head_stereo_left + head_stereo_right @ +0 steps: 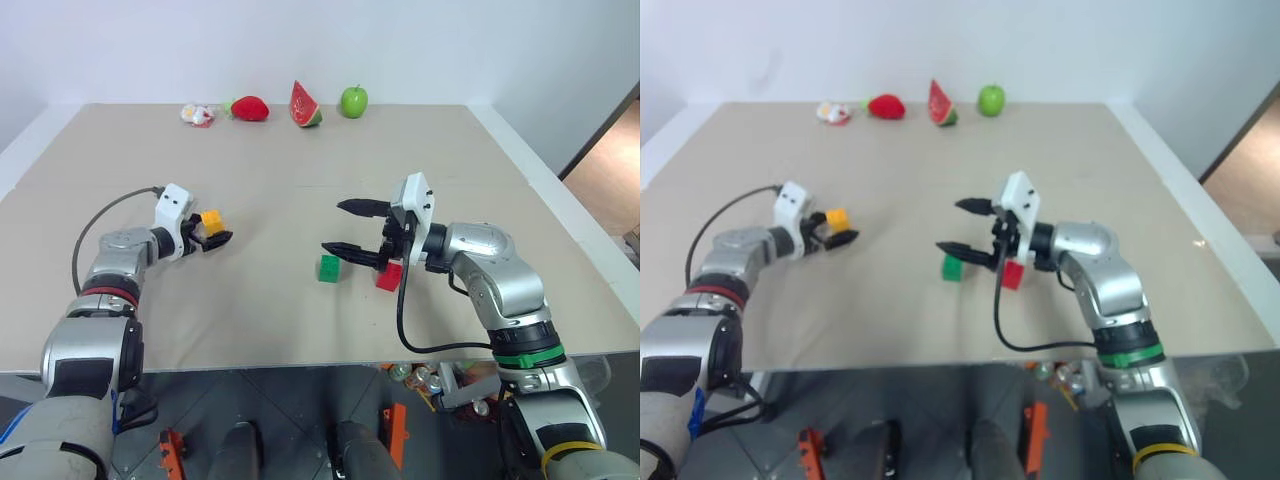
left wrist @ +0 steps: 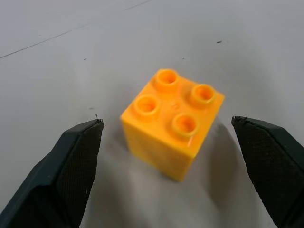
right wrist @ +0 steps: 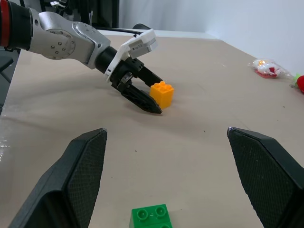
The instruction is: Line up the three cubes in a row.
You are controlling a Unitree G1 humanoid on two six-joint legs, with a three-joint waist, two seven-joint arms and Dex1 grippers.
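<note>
Roughly two-thirds done, we judge: green cube (image 1: pixel 329 268) beside red cube (image 1: pixel 389 276); left gripper (image 1: pixel 214 238) straddles the distant yellow cube (image 1: pixel 211 221), unclamped; right gripper (image 1: pixel 353 229) gapes empty

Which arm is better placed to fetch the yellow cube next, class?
The left. Its tool is open with the yellow cube between its fingers, untouched. The right tool hangs open above the green cube and red cube.
</note>
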